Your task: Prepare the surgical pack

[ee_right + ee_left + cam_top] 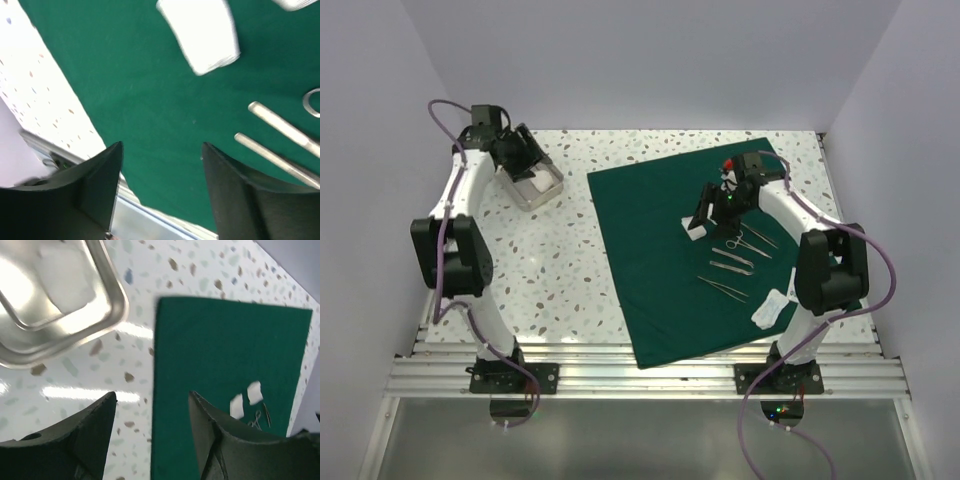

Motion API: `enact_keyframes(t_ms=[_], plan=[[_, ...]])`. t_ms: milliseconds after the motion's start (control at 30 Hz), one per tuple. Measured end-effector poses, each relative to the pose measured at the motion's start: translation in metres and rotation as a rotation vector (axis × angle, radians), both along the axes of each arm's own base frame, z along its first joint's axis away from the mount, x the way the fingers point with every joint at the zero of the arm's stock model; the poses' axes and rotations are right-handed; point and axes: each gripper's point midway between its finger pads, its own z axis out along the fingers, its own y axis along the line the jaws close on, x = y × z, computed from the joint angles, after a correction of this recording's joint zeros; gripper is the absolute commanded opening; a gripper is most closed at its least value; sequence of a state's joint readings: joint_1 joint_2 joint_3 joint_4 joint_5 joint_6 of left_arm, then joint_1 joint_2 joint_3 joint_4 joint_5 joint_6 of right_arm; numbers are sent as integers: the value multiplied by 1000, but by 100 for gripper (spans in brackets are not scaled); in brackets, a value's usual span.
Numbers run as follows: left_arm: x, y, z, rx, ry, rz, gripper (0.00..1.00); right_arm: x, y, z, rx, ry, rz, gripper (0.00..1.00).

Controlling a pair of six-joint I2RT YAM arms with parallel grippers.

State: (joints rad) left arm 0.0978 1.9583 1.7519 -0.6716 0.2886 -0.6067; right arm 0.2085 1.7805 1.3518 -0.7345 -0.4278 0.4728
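Observation:
The dark green drape (655,270) lies flat on the right half of the table. Several steel instruments (735,255) and a white gauze square (773,308) lie on its right part. My right gripper (699,220) is open and empty just above the drape, beside another gauze square (694,236). In the right wrist view the gauze (200,32) and the instruments (280,137) lie on the drape (135,85) ahead of the open gripper (162,145). My left gripper (527,165) is open and empty above the steel tray (556,186).
The steel tray (117,310) holds white gauze (65,275) at the back left. In the left wrist view the drape's left edge (220,365) shows ahead between the gripper's fingers. The aluminium rail (640,375) runs along the near edge. White walls enclose the table.

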Motion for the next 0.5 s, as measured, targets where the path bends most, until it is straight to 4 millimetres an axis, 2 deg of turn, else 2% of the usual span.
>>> enact_keyframes(t_ms=[67, 100, 167, 233, 300, 400, 500], plan=[[-27, -30, 33, 5, -63, -57, 62, 8, -8, -5, 8, -2, -47, 61], [-39, -42, 41, 3, -85, -83, 62, 14, -10, -6, 12, -10, -63, 58], [-74, -73, 53, -12, -111, -158, 62, 27, -16, -11, 13, -31, -93, 52], [-106, -92, 51, -28, -107, -213, 62, 36, -20, -18, 10, -43, -114, 50], [-131, -97, 41, -41, -79, -237, 61, 40, -20, -26, 13, -47, -122, 50], [-156, -97, 26, -52, -39, -246, 61, 42, -20, -41, 18, -35, -131, 52], [-171, -100, 18, -64, -18, -263, 61, 42, -20, -58, 15, -14, -134, 53]])
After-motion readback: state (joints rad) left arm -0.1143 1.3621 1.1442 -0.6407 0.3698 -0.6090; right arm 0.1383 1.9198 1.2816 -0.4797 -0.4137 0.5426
